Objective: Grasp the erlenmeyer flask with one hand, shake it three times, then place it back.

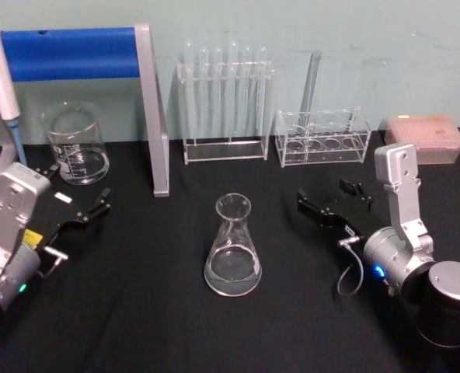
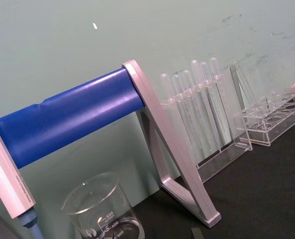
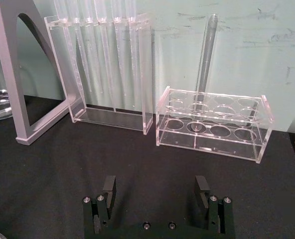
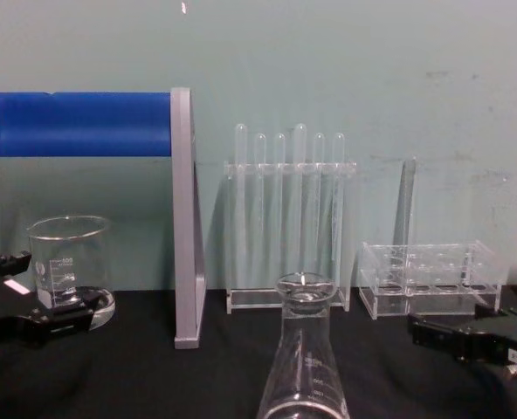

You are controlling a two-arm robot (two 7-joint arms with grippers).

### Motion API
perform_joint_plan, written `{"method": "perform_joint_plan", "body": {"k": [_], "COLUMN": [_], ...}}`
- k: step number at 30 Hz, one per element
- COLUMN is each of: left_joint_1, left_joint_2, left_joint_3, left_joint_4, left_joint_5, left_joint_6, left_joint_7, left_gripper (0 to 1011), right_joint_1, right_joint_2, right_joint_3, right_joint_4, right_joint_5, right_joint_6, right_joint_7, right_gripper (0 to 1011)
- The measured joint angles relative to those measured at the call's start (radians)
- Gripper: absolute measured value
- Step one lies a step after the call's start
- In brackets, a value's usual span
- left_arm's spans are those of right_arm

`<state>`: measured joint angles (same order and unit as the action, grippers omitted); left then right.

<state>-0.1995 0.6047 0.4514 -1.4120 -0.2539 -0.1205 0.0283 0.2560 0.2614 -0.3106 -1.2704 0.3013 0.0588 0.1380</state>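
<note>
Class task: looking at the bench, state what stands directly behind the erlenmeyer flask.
Behind the erlenmeyer flask stands a tall clear rack of upright test tubes against the wall. From the chest view the flask's neck covers part of the rack's base.

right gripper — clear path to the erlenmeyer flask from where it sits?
Probably yes. The right gripper is open on the flask's right, with bare black table between it and the erlenmeyer flask. The test tube racks stand farther back, out of the way.
</note>
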Motion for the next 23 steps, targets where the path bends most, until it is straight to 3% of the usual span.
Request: {"method": "perform_joint_plan", "body": {"k": [23], "left_joint_1": [0.0], "left_joint_2": [0.0], "left_joint_3": [0.0], "left_joint_4": [0.0], "left_joint_5": [0.0], "left_joint_6": [0.0], "left_joint_7": [0.0], "left_gripper": [1001], "right_joint_1": [0.0], "right_joint_2": [0.0], "right_joint_3": [0.0], "right_joint_4": [0.0], "right_joint_5": [0.0], "right_joint_6": [0.0], "right_joint_7": [0.0], "right_gripper": [1000]}}
